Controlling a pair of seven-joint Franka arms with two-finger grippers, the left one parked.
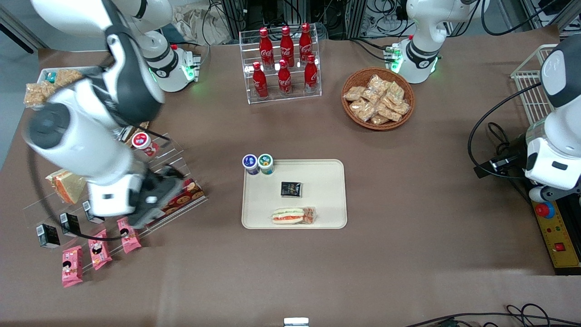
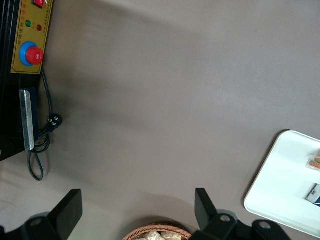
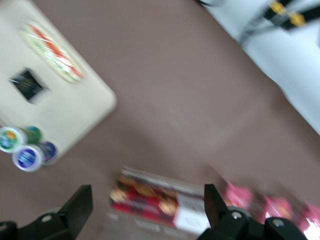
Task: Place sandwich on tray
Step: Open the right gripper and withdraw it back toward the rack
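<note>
Already on tray (image 1: 333, 190): sandwich (image 1: 292, 215), lying flat at the tray's edge nearest the front camera, likely its final spot. Gripper (image 1: 174, 181): well apart from the tray, toward the working arm's end, above a cookie box (image 1: 181, 200); fingers spread, holding nothing. Arm slopes downward over the display rack (image 1: 172, 150).

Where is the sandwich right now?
The sandwich lies on the tray, nearer the front camera than the black packet; the open pincer hovers above the cookie box.

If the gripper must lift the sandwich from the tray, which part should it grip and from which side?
Probably from above, closing across the short width of the sandwich, which lies flat, long side along the near rim of the tray. The gripper, fingers open, hangs above the cookie box.
</note>
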